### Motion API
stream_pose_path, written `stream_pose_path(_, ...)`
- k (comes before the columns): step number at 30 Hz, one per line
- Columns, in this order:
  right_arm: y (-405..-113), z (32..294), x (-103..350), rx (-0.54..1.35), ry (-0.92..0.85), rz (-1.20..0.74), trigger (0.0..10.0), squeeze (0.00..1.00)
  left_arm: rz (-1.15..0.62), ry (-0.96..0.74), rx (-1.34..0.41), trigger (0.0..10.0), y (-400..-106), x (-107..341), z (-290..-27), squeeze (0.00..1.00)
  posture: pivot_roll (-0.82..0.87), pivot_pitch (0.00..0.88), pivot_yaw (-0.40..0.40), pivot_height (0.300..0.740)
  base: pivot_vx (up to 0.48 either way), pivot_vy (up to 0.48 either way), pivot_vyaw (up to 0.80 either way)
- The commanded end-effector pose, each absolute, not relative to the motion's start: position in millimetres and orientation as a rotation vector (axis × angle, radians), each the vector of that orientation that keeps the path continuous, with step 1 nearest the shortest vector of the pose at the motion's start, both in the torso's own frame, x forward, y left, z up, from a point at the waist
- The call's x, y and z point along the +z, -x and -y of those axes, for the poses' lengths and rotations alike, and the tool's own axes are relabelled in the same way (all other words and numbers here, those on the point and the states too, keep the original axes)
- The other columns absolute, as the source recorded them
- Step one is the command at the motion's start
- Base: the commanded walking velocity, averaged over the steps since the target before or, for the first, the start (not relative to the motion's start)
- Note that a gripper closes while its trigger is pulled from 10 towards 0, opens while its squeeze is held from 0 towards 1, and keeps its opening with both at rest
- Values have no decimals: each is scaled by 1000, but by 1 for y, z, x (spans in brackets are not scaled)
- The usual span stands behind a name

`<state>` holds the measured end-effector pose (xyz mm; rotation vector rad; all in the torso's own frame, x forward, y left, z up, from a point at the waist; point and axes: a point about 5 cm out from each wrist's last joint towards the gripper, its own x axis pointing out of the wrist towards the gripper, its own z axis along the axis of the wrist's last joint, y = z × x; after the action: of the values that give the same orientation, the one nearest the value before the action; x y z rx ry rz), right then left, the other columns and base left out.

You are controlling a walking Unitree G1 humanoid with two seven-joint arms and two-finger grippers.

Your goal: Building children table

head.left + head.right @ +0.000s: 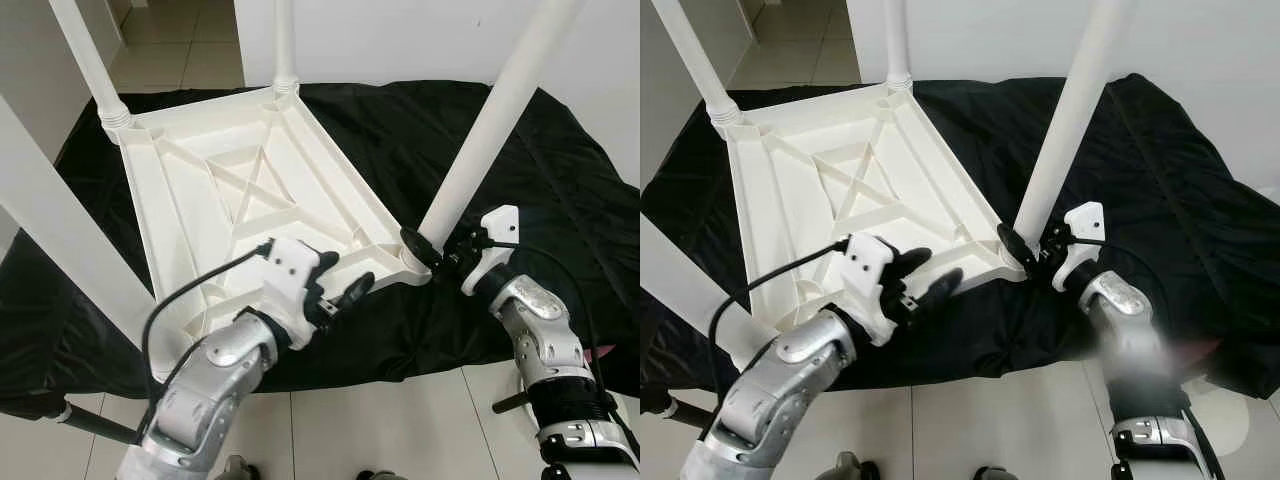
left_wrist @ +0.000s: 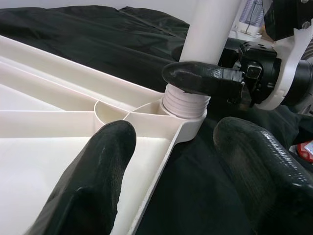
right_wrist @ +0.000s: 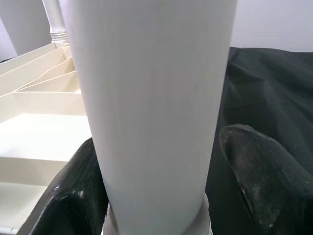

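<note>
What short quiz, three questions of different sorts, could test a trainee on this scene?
1. True or false: the white tabletop lies upside down on the black cloth.
2. Which pincer is open around the leg near its threaded base? A) left B) right
3. Fill in: the left pincer hovers over the tabletop's near edge with fingers ___.

Key: 1 true; 2 B, the right pincer; 3 open.

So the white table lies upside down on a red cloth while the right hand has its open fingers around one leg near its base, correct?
Not quite: the cloth is black, not red, as the left eye view shows. The rest holds: the table lies upside down and the right hand has its open fingers around the leg near its base.
</note>
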<state>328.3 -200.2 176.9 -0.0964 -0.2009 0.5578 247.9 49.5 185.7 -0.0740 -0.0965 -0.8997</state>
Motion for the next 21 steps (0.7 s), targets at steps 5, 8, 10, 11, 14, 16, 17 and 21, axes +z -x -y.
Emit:
stream_pose_path(5,-328,195,175,618,134,198,8863,0,100,57,-893,10000,-244,187,-50,0,-11,120,13,740,0,0,0)
stream_pose_path(8,-332,194,176,634,147,200,3804,0,106,19,-886,10000,-245,186,-51,0,-7,114,12,740,0,0,0)
stream_pose_path(10,-335,194,175,636,160,197,118,0,114,9,-861,10000,-247,187,-52,0,-7,99,9,740,0,0,0)
stream_pose_path(11,-335,194,174,636,162,196,0,0,116,9,-850,10000,-249,187,-52,0,-7,94,7,740,0,0,0)
stream_pose_path(14,-335,194,173,635,163,194,0,0,124,14,-840,10000,-249,188,-52,0,-5,86,7,740,0,0,0)
stream_pose_path(16,-333,193,171,630,159,188,0,0,128,26,-829,10000,-250,189,-52,0,-4,82,6,740,0,0,0)
stream_pose_path(17,-333,193,171,630,159,188,0,0,128,26,-829,10000,-250,189,-52,0,-4,82,6,740,0,0,0)
stream_pose_path(21,-327,192,161,583,128,163,10000,0,114,17,-815,10000,-248,183,-51,0,-19,56,16,740,0,0,0)
